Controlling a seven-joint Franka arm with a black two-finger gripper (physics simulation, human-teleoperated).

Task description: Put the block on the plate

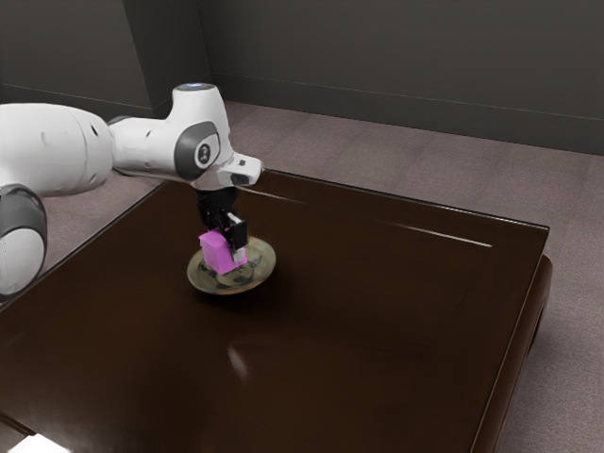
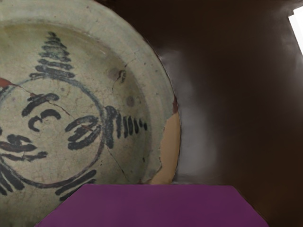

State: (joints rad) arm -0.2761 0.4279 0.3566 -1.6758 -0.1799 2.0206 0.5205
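Exterior view, mid-left: gripper [image 1: 229, 251], fingers apparently clamped on the pink block [image 1: 217, 253] over the painted plate [image 1: 266, 261]; likely light, stiff, best held by opposite faces.

The block [image 1: 216, 251] is bright pink-magenta in the exterior view, deep purple in the wrist view. The plate [image 2: 135, 64] is grey-green, painted with a dark ring around brushed strokes and curls; outside the ring, stacked dark bars taper outward. Fine dark cracks cross it, and a tan patch colours part of its rim. The table [image 1: 377, 311] is dark brown, the tool [image 1: 229, 247] black, the arm [image 1: 52, 146] white with grey.
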